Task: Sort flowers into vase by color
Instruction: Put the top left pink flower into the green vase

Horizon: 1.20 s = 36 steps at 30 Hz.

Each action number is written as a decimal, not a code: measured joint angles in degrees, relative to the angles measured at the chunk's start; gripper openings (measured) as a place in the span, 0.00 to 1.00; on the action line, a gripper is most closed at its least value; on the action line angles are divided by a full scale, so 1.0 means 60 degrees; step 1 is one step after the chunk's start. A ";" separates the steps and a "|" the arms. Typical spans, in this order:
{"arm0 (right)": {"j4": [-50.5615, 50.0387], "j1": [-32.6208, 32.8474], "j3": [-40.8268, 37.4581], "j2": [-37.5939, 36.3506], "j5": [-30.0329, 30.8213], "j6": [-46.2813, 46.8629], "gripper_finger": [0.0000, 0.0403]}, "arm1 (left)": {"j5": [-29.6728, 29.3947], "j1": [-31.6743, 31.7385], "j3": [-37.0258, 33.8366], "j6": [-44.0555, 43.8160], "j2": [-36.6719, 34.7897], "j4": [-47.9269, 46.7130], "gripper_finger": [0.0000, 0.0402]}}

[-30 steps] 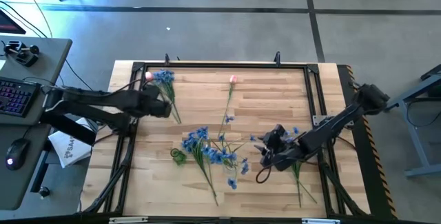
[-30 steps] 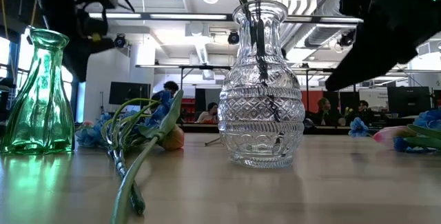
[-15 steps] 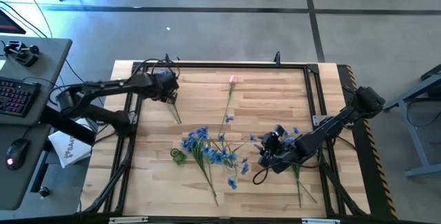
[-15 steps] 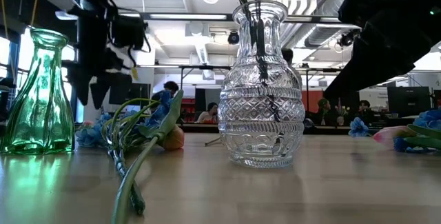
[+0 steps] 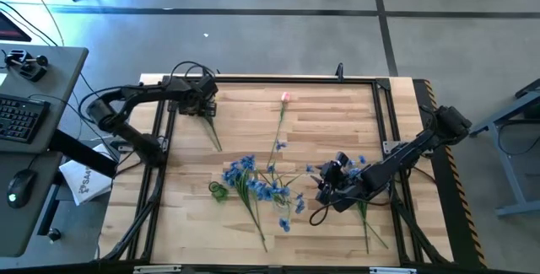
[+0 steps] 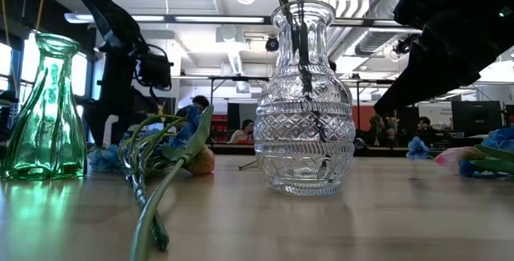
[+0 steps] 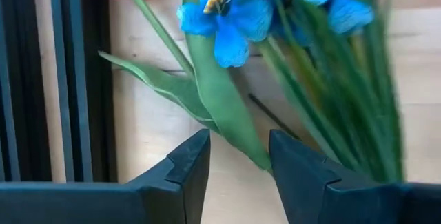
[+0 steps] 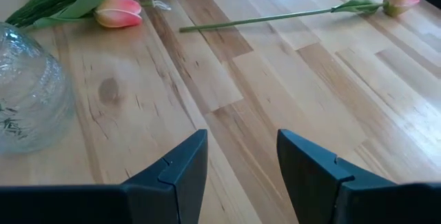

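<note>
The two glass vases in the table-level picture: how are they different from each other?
The green vase is tinted, slim and ridged, with a narrow neck. The clear vase is colourless, rounder and wider, and cut with a diamond pattern. The clear vase already has dark stems going down through its mouth; the green vase looks empty. Both stand upright on the wooden table, with loose flowers lying between them.

two glass vases stand on the counter (image 5: 337, 105): one green vase (image 6: 44, 108) and one clear vase (image 6: 305, 100). two arms reach in, each ending in one hand: the left hand (image 5: 202, 104) and the right hand (image 5: 323, 191). at least two pink tulips show, one tulip (image 8: 118, 10) beside the clear vase and another tulip (image 8: 402, 0) farther off. the blue flowers (image 5: 253, 181) lie tangled, too many to count surely.
</note>
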 joint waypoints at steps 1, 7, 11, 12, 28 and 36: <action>0.0002 0.0000 0.0000 0.0000 0.0027 -0.0029 0.42 | 0.0047 0.0023 0.0000 -0.0008 0.0106 0.0004 0.32; -0.0004 0.0000 0.0000 -0.0004 0.0078 -0.0089 0.42 | 0.0386 0.0027 0.0024 0.0136 0.0458 0.0010 0.23; -0.0042 0.0002 0.0000 -0.0004 0.0075 -0.0170 0.42 | 0.0483 -0.0002 0.0021 0.0076 0.0402 -0.0422 0.12; -0.0052 0.0002 0.0000 -0.0004 0.0073 -0.0173 0.42 | 0.0518 -0.0041 -0.0005 0.0112 0.0340 -0.0633 0.09; -0.0168 0.0336 0.0000 -0.0006 0.0748 0.0148 0.42 | -0.1703 -0.4902 -0.0007 -0.0969 -0.4288 -0.1411 0.00; 0.0419 0.0384 0.0000 -0.0004 0.1376 0.0073 0.42 | -0.3883 -1.0141 -0.0007 -0.0054 -0.6570 0.1446 0.00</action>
